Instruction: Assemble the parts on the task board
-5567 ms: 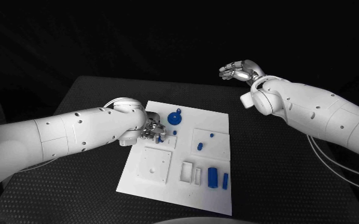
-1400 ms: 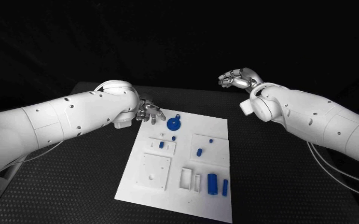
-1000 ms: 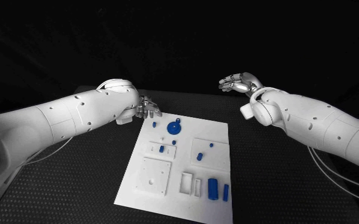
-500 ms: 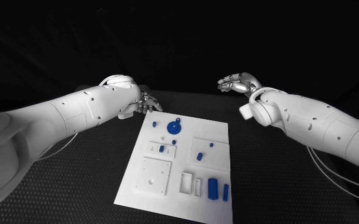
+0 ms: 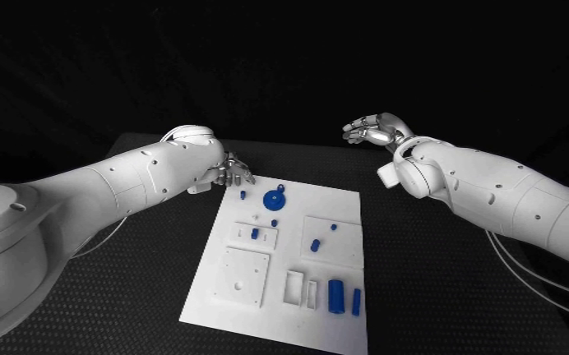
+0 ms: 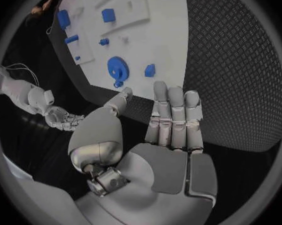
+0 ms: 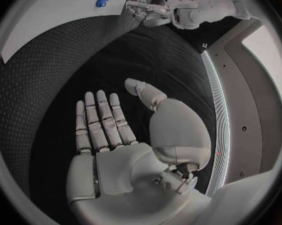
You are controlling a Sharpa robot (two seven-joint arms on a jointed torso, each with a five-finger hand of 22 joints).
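Left robot hand [image 5: 233,172] empty, fingers partly curled, hovering just off the far left corner of the flat white task board [image 5: 338,207]. Right robot hand [image 5: 377,131] likewise empty, fingers loosely spread, well clear. Small blue plastic parts [image 5: 274,201] lie on the board, mid textured black tabletop [image 5: 451,273]. Probably between picks.

Black textured table [image 5: 451,289] under everything; dark background beyond.

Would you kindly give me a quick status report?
Left hand partly open, right hand open. Blue parts on task board, untouched. Nothing in the way.
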